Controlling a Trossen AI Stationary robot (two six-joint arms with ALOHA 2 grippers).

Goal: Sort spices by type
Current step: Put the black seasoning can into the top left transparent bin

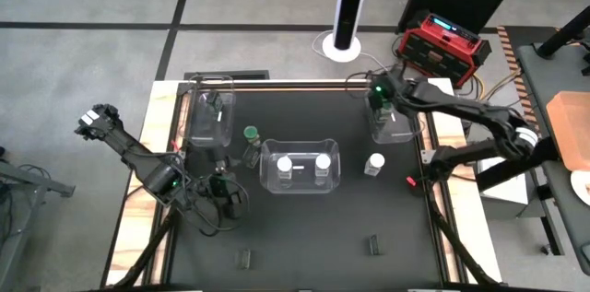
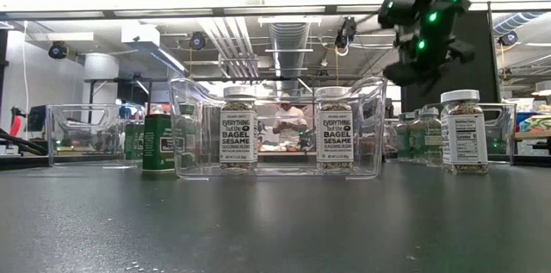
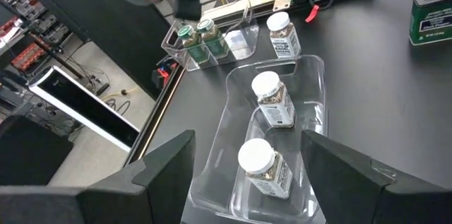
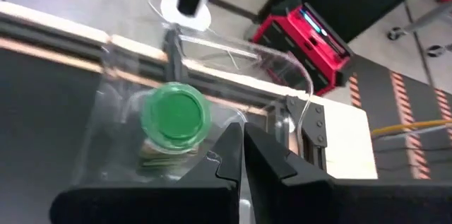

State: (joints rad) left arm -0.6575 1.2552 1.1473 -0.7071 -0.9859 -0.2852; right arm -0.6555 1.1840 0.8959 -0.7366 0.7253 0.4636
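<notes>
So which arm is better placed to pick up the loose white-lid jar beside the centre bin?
Probably right. The white-lid jar stands near the right end effector; the left end effector waits across the centre bin from it.

Three bins on table (image 1: pixel 304 227). Centre bin (image 1: pixel 300 167) holds two jars (image 1: pixel 285 164) (image 1: pixel 323 162) side by side. Far-left bin (image 1: pixel 211 117) sits behind the left gripper (image 1: pixel 224 198). Far-right bin (image 1: pixel 394 124) holds jars (image 3: pixel 198 37); right gripper (image 1: pixel 380 99) sits above it. Loose jar (image 1: pixel 374 164) stands right of the centre bin, near side of the far-right bin. Tin (image 1: pixel 251 136) stands just left of the centre bin.
</notes>
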